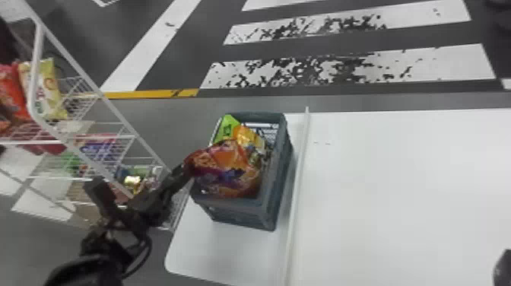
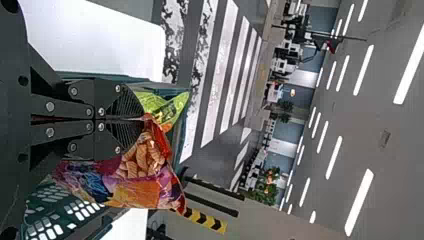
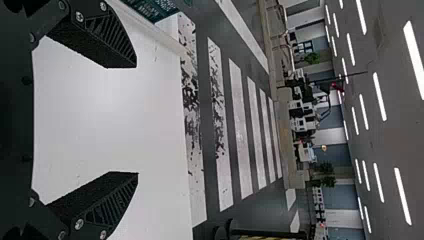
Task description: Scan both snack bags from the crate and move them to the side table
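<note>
Left gripper (image 1: 187, 170): fingers closed, gripping one edge of an orange-and-purple snack bag (image 1: 228, 173) at the opening of the crate (image 1: 280, 186). Its arm slants in from the head view's lower left. Beside the bag, inside the crate, lies a green packet (image 1: 227, 128). Right gripper (image 1: 502, 269): fingers spread wide above the white table (image 1: 399, 182).

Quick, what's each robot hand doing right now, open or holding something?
Left gripper: closed, holding the orange-and-purple snack bag.
Right gripper: open, with nothing between its fingers.
</note>
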